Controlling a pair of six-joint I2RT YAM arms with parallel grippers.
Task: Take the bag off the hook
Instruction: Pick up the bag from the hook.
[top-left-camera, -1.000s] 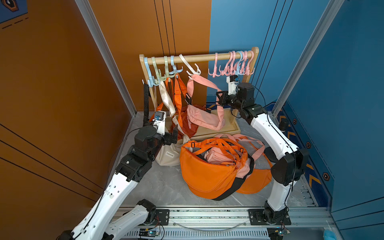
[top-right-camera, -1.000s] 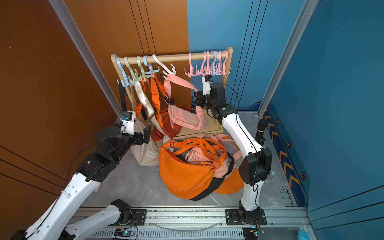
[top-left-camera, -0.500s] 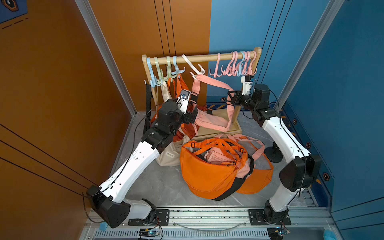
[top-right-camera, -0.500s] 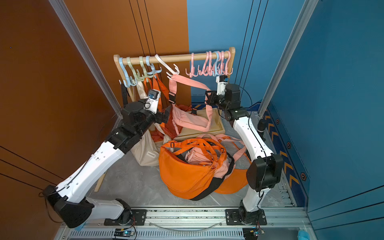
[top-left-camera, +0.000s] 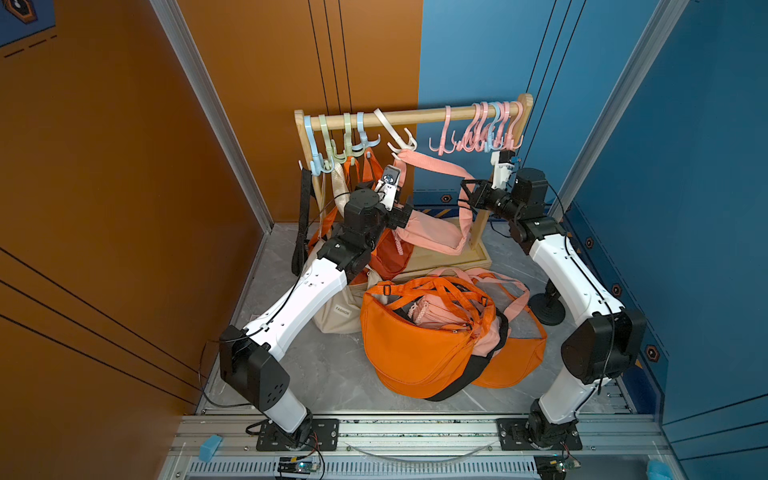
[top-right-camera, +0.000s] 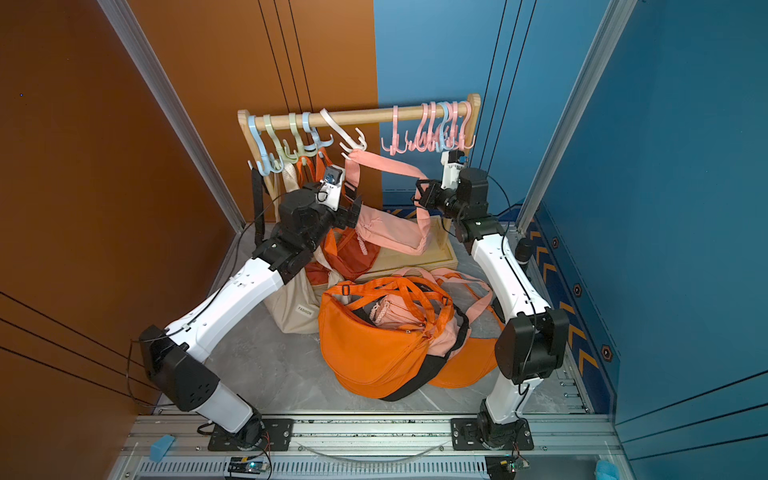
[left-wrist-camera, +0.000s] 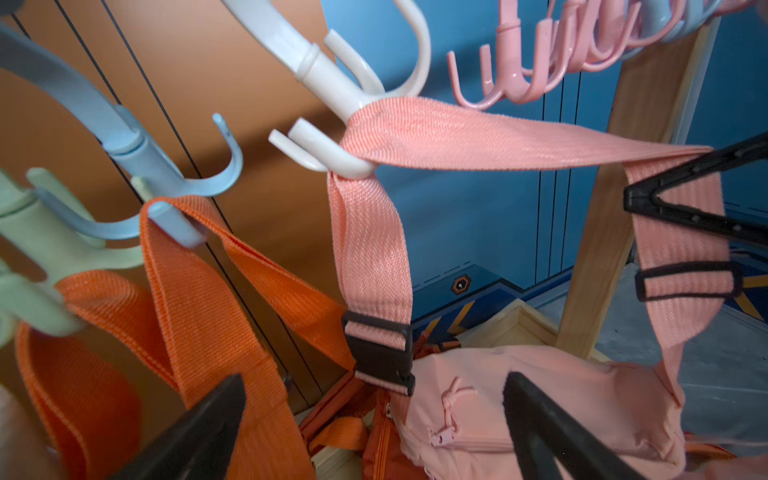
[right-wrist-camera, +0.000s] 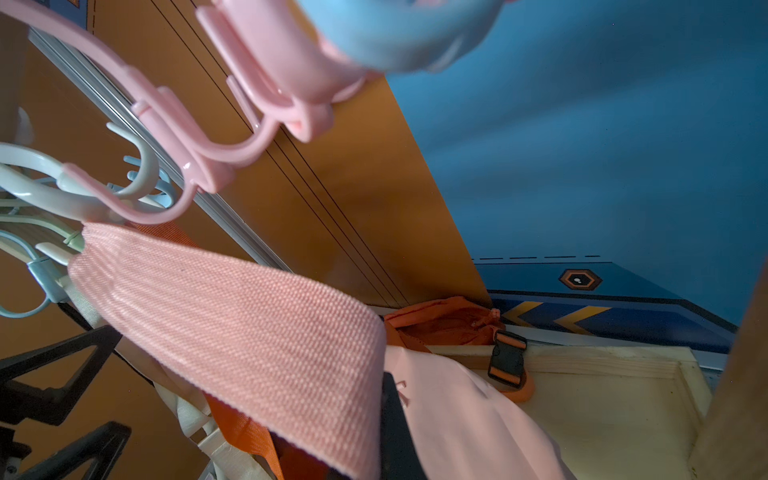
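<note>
Webbing crosses the right wrist view and hides most of the right gripper (top-left-camera: 464, 195) there. The left wrist view shows its fingers (left-wrist-camera: 702, 219) pressed together on the strap (left-wrist-camera: 478, 137) of the pink bag (top-left-camera: 434, 237). That strap loops over a prong of the white hook (left-wrist-camera: 345, 104) on the wooden rail (top-left-camera: 419, 116). The bag sags over the rack's base (top-left-camera: 457, 262); whether it touches is unclear. The left gripper (top-left-camera: 404, 216) hovers just beside the bag with fingers (left-wrist-camera: 536, 424) spread, covering its buckle end in both top views. The left arm blocks much of the hanging orange bags (top-left-camera: 388, 255). More orange bags (top-left-camera: 415, 345) and another pink bag (top-left-camera: 338, 311) lie heaped on the floor in front.
</note>
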